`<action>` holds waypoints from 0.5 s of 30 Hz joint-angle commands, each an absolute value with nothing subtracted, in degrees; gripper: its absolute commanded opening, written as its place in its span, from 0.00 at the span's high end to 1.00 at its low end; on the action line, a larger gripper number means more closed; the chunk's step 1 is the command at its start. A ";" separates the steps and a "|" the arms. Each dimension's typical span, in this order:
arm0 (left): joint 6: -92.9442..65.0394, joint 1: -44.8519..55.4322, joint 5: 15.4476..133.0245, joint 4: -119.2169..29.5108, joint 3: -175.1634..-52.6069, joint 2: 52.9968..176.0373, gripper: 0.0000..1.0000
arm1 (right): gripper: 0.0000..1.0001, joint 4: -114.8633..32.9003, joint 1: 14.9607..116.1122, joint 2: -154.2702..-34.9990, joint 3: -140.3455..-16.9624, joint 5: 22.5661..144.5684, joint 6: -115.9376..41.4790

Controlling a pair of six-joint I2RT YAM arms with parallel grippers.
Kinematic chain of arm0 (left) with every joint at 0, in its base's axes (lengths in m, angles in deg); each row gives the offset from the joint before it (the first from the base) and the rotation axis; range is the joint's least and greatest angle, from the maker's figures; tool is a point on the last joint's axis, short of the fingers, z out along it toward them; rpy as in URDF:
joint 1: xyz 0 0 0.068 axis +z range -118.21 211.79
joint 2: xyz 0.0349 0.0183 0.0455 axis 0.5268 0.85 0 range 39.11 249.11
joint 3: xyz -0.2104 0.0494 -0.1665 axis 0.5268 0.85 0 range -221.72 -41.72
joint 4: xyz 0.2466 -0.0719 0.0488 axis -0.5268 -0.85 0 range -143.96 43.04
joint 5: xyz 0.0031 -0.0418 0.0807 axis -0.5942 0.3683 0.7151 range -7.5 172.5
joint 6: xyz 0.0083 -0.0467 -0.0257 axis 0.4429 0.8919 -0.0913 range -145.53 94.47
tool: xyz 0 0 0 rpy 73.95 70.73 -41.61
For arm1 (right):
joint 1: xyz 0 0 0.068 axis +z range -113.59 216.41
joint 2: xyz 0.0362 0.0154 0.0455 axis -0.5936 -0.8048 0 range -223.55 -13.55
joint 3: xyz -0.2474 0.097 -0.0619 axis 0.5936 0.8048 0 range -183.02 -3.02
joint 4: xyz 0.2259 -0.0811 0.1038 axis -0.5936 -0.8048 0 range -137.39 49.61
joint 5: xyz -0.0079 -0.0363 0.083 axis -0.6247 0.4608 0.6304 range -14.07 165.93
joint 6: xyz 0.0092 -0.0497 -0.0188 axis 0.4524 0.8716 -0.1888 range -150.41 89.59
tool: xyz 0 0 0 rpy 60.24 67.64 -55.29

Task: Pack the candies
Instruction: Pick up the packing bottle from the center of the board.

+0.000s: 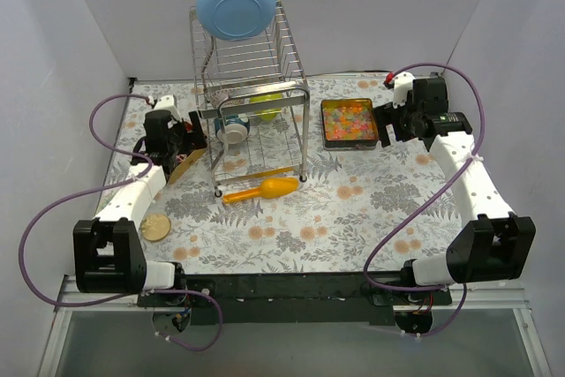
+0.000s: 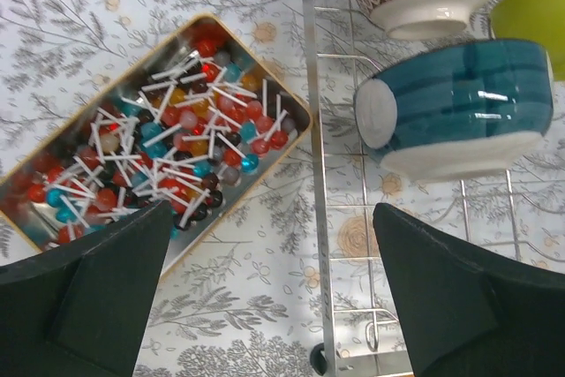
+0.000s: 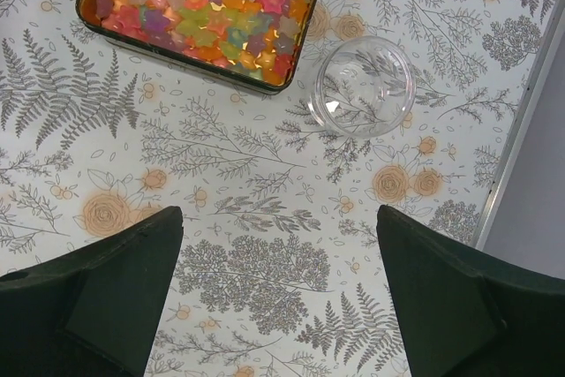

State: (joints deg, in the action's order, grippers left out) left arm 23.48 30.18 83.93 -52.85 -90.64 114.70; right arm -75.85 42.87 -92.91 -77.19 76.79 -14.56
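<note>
The candies (image 3: 207, 6), small glossy sweets in orange, yellow, green and pink, fill a rectangular tray (image 1: 350, 141) at the back right. A clear empty glass jar (image 3: 362, 86) stands just right of the tray. My right gripper (image 3: 281, 236) is open and empty, above bare cloth in front of the jar and tray; in the top view the gripper (image 1: 389, 124) sits at the tray's right side. My left gripper (image 2: 272, 245) is open and empty, over cloth between a tin of lollipops (image 2: 150, 143) and the dish rack (image 2: 316, 174).
The wire dish rack (image 1: 252, 121) stands in the middle, with a blue plate (image 1: 234, 4) on top and bowls inside, including a blue one (image 2: 459, 103). An orange scoop (image 1: 265, 190) lies in front of it. A round cork lid (image 1: 155, 226) lies near left.
</note>
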 commanded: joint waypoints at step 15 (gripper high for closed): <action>14.98 34.51 80.67 -69.19 -102.98 117.95 0.02 | 0.02 -75.80 39.23 -100.27 -86.49 77.69 -14.23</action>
